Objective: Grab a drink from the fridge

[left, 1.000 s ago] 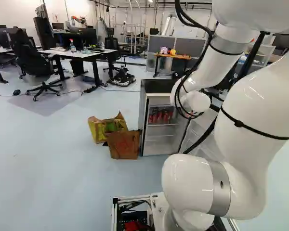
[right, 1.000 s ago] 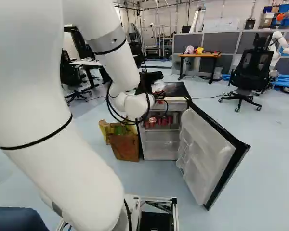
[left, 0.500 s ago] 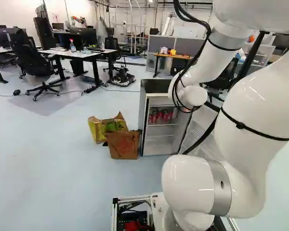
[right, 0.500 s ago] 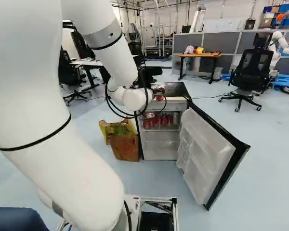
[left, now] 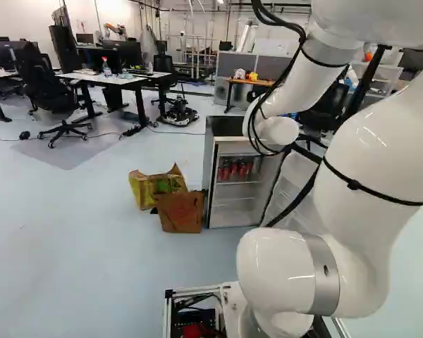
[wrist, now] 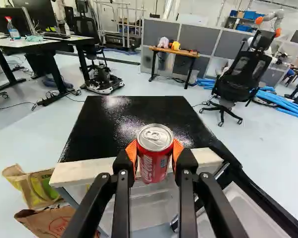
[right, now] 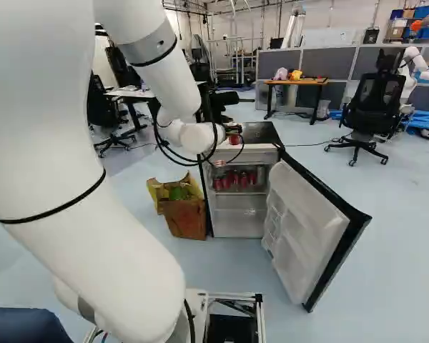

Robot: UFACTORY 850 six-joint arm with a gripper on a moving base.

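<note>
We've got the pincer [right: 234, 133] clamped on a cylindrical red can [wrist: 154, 159], shiny metal lid up, orange pads [wrist: 131, 151] on both sides. Glossy, speckled black fridge top [wrist: 99, 126] ahead of pincer. More red cans [right: 232, 180] inside, below pincer. Crumpled brown paper bag [wrist: 47, 221] beside fridge, lower than pincer.

Two base views look from behind the arm [left: 366, 155] — one at its left, one at its right — ahead and slightly down; both contain the fridge [right: 237, 223]. The wrist view looks from more near, over the fridge top [wrist: 111, 131].
</note>
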